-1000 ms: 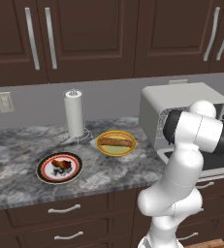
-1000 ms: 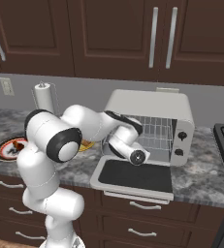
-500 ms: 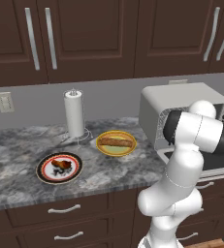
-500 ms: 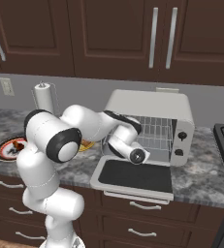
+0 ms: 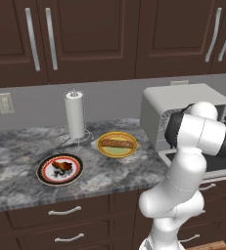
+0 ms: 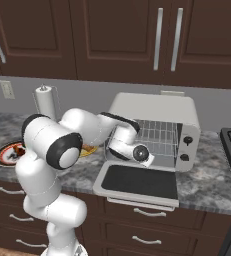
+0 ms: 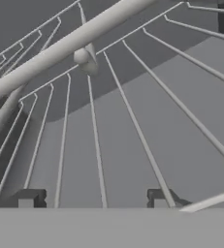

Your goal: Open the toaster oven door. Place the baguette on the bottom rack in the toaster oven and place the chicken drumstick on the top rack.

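- The oven [image 6: 159, 115] stands on the counter [image 5: 16, 161], at its right end in the left base view.
- Its door [image 6: 139, 182] lies open and flat in front of it, out over the counter edge.
- Left of the oven a plate [image 5: 117, 151] bears the baguette [image 5: 117, 143].
- Further left and nearer the front edge, another plate [image 5: 45, 175] bears the drumstick [image 5: 60, 166].
- A paper-towel roll [image 5: 75, 114] stands behind, between the two plates.
- Wire racks [image 6: 162, 135] sit inside the oven.

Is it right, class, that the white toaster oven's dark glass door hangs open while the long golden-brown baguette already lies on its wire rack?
Not quite. The white toaster oven's dark glass door does hang open, but the long golden-brown baguette lies on the yellow plate on the counter, as the left base view shows.
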Robot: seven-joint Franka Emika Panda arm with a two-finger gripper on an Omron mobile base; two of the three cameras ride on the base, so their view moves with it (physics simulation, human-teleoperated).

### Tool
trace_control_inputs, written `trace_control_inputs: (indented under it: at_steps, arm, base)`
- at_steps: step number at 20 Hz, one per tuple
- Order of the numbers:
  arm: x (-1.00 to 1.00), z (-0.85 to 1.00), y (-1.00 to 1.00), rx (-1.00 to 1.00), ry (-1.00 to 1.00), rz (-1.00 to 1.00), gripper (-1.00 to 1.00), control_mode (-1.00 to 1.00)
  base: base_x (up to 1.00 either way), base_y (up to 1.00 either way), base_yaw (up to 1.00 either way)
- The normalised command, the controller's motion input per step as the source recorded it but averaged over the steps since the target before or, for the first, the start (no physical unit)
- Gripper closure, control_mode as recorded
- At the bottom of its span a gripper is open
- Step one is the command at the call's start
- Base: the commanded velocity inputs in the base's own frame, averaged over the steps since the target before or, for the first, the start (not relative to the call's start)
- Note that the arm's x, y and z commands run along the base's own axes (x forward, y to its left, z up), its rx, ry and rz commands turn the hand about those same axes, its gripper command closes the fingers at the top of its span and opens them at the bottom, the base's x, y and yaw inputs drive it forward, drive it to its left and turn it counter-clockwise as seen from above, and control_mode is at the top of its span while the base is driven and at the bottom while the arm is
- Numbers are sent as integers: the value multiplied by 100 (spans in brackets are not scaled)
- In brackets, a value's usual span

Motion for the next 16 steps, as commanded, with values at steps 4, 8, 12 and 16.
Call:
trace_control_inputs:
  at_steps: [4,8,12,16]
  arm:
    - [0,-22,7,-5,38,0,100,-100]
    - [0,-24,9,-3,29,0,100,-100]
    - [-5,-30,8,-1,22,0,100,-100]
    - [-19,-42,6,-3,15,0,100,-100]
  base:
    - [0,0,0]
    - [0,0,0]
    - [0,0,0]
    - [0,0,0]
